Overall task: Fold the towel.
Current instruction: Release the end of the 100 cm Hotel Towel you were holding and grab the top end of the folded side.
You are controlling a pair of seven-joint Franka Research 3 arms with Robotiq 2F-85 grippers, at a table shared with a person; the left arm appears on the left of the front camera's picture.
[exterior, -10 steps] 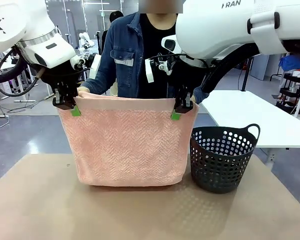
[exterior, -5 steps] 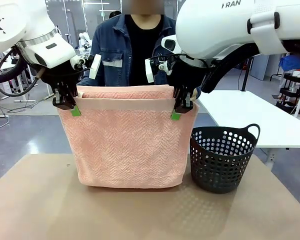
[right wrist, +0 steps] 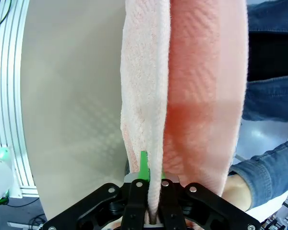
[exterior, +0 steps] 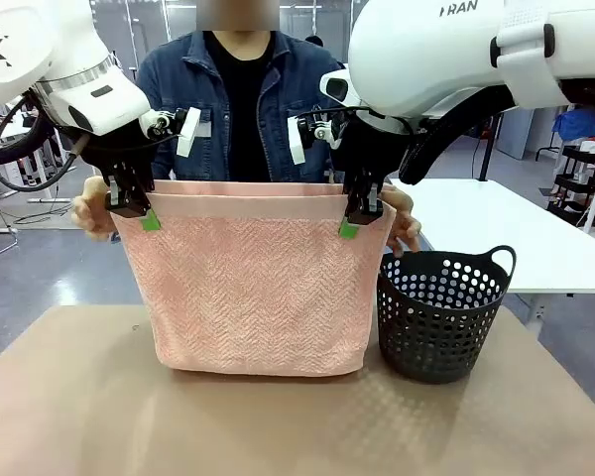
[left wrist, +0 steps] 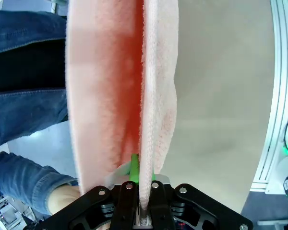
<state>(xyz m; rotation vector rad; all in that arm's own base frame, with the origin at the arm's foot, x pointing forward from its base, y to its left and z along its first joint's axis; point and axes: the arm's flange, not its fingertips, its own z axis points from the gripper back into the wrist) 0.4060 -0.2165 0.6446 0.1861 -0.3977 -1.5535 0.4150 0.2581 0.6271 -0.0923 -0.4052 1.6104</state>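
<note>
The pale salmon-pink towel (exterior: 253, 293) hangs doubled over the table, its bottom fold resting on the tabletop. My left gripper (exterior: 139, 210) is shut on its upper left corner and my right gripper (exterior: 357, 218) is shut on its upper right corner. A person in a denim jacket stands behind it, with one hand (exterior: 91, 206) at the far layer's left corner and the other hand (exterior: 405, 220) at its right corner. In the left wrist view the towel (left wrist: 134, 91) runs up from my closed fingers in two layers. The right wrist view shows the towel (right wrist: 177, 96) the same way.
A dark perforated basket (exterior: 441, 312) stands on the table just right of the towel. The brown tabletop (exterior: 278, 426) lies bare in front. A white table (exterior: 506, 238) stands behind the basket at the right.
The person has shifted to the left and moved both hands outward along the far layer to its upper corners. Both grippers have stayed in place.
</note>
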